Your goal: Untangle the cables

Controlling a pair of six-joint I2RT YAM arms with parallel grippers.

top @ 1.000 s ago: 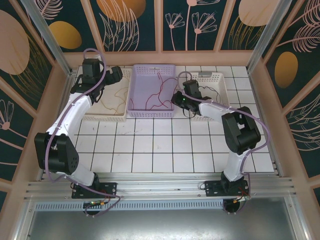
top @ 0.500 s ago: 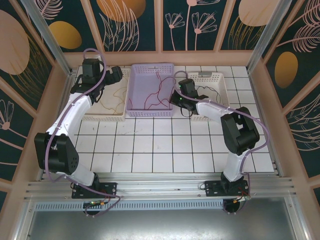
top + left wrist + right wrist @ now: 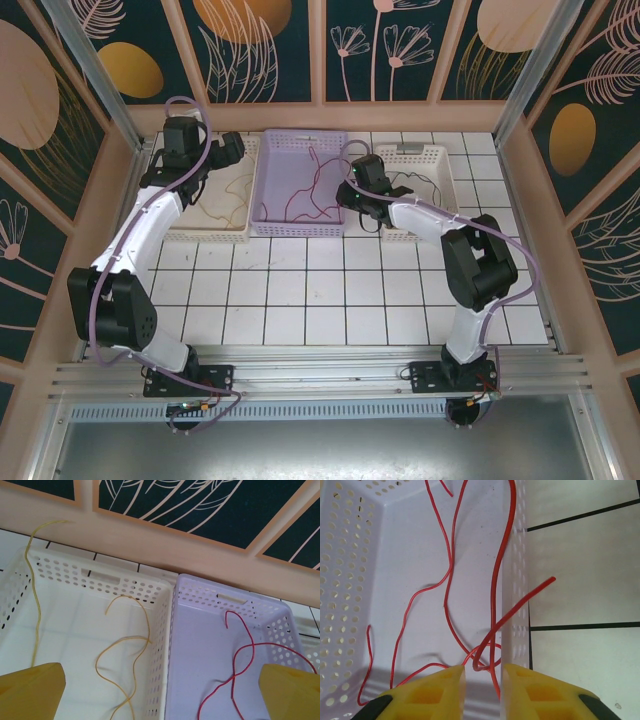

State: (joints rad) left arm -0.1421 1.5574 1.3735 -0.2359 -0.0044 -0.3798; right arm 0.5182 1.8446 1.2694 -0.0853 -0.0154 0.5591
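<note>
Cables (image 3: 493,595): red, in lilac bskt (image 3: 340,580)

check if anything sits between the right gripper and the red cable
Nothing visible does. A loop of the red cable lies right at the tips of the right gripper, inside the purple basket beside its wall.

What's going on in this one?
Both arms reach to the far side. The right gripper sits low at the right wall of the lilac basket, jaws slightly apart, with a loop of the red cables just off its tips. One red end pokes out over the tiles. The left gripper hangs wide open above the white basket holding yellow cables.
</note>
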